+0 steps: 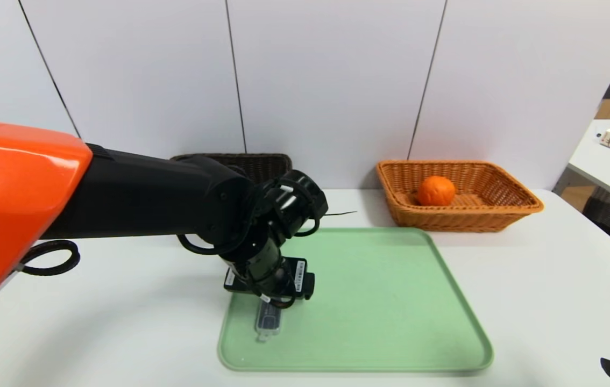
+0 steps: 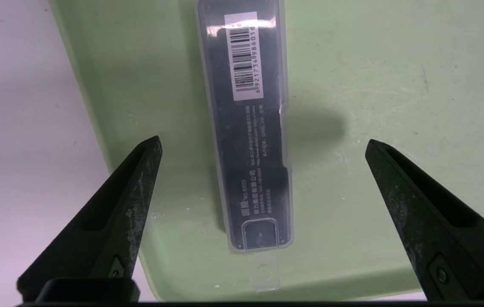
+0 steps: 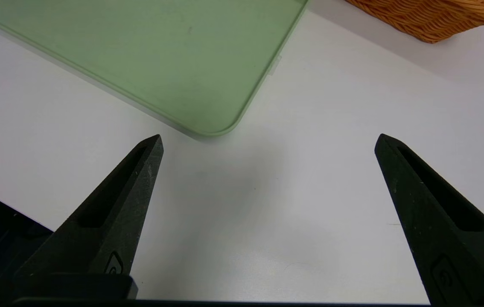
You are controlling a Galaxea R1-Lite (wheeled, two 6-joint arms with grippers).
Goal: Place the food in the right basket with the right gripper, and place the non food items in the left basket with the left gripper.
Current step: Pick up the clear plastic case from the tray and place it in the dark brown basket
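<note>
The left arm, a thick black limb with an orange shell and looped cables, reaches in from the robot's left and bends at the wrist to aim steeply downward. Its black two-fingered tapered left pincer (image 2: pixel 261 145) is spread wide, the pointed fingers (image 2: pixel 139 179) well apart with nothing touching them. The black right pincer (image 3: pixel 267 140), with two long pointed fingers (image 3: pixel 400 170), hangs well above the table at the robot's right, likewise spread wide and holding nothing.

Tray (image 1: pixel 391 301) sits centre on table (image 1: pixel 552 301). Case (image 1: pixel 268 322) lies flat on tray's near-left corner, under left gripper (image 2: pixel 263 145). Behind tray: left basket (image 1: pixel 262 163) far left, right basket (image 1: pixel 458 196) far right, orange (image 1: pixel 435 191) inside it.
</note>
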